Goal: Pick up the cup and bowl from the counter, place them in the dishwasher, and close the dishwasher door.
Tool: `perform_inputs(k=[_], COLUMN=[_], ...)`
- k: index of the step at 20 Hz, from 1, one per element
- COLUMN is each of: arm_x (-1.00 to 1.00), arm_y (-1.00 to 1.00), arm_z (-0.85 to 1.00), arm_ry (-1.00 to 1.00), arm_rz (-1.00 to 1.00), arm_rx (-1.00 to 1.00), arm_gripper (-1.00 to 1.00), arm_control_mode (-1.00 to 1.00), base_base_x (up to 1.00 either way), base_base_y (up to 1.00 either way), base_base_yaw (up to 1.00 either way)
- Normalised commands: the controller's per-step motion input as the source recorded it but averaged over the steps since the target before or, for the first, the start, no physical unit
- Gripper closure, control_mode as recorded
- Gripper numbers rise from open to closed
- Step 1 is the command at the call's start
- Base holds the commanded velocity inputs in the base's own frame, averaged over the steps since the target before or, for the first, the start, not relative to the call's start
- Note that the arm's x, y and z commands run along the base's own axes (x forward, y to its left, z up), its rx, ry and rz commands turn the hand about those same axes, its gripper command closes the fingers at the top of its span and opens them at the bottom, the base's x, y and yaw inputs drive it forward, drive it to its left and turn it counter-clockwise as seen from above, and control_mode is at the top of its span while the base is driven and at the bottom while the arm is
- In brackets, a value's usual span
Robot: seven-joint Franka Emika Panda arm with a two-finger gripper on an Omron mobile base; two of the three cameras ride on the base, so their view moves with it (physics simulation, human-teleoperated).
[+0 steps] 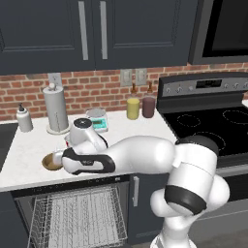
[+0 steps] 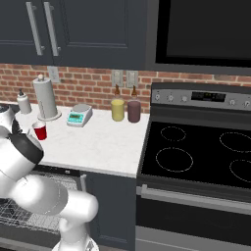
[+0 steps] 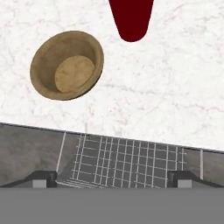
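Marble-white worktop [image 1: 34, 145] runs from the left edge to the stove [image 1: 218, 126], and each view shows a different part of it. Far left in the left base view stands a small soap bottle [image 1: 23, 118], then a paper-towel holder [image 1: 56, 109] against the brick wall. In front of these, at the near edge, lies the tan bowl [image 1: 50, 162], partly hidden by the arm's wrist; the cup is almost wholly hidden behind the arm there. The right base view shows the red cup [image 2: 39, 131] plainly, upright on the worktop, near the towel holder [image 2: 45, 98], while the bowl is hidden by the arm.

The hand view looks straight down: the bowl [image 3: 67, 64] sits at upper left, empty, and the cup [image 3: 131, 18] at the top middle, the two apart. Below the worktop's edge the grey wire rack [image 3: 127, 159] of the open dishwasher shows. The gripper [image 3: 112, 177] hangs over that edge with its jaws spread wide and nothing between them, its fingertips [image 3: 43, 178] at the bottom.

Further right come a small scale [image 1: 97, 119], a yellow jar [image 1: 133, 107] and a maroon jar [image 1: 148, 105], then the black stove. Under the worktop the pulled-out rack [image 1: 77, 218] shows in the left base view.
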Motion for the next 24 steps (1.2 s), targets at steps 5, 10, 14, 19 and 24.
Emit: perform_inputs(k=[5, 10, 14, 19, 24], arm_x=[0.01, 0.35, 0.48, 0.27, 0.0], arm_y=[0.0, 0.2, 0.34, 0.29, 0.04], arm_z=[0.09, -0.04, -0.1, 0.0, -0.01], arm_ry=[0.0, 0.0, 0.0, 0.0, 0.0], arm_rz=[-0.02, -0.07, -0.09, -0.06, 0.0], arm_rx=[0.06, 0.0, 0.0, 0.0, 0.0], arm_gripper=[-1.0, -1.0, -1.0, -1.0, -1.0], arm_control_mode=[-1.0, -1.0, -1.0, -1.0, -1.0], base_base_x=[0.0, 0.0, 0.0, 0.0, 0.0], base_base_y=[0.0, 0.0, 0.0, 0.0, 0.0], base_base_yaw=[0.0, 0.0, 0.0, 0.0, 0.0])
